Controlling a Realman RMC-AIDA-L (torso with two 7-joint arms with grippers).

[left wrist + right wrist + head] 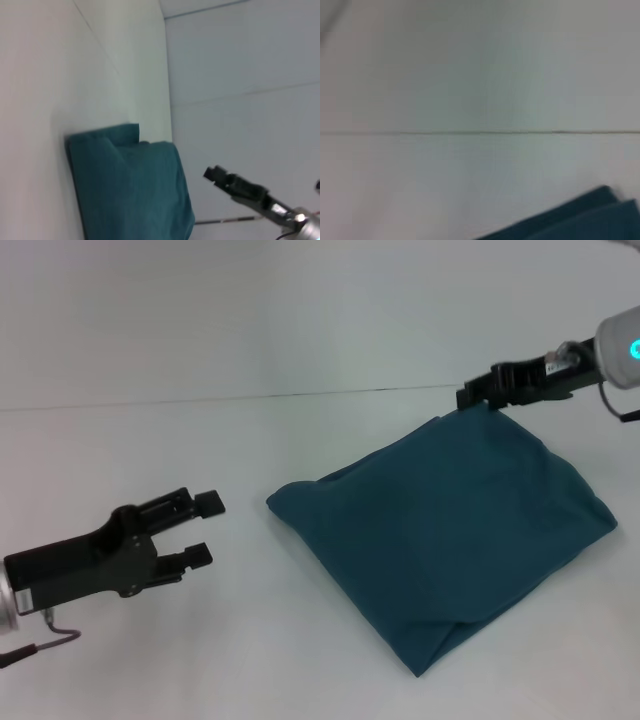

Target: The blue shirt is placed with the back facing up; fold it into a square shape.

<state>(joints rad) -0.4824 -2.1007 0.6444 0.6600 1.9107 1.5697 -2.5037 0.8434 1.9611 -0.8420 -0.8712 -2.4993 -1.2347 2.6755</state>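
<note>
The blue shirt [450, 530] lies folded into a rough square on the white table [150, 450], right of centre, plain side up. It also shows in the left wrist view [130, 190] and, as one corner, in the right wrist view [590, 220]. My left gripper [205, 530] is open and empty, low at the left, a short way from the shirt's near-left corner. My right gripper [470, 395] hovers at the shirt's far corner. In the left wrist view the right gripper [212, 174] stands apart from the cloth.
A seam in the table runs across behind the shirt, with more white table beyond it. Bare white table surface lies between my left gripper and the shirt.
</note>
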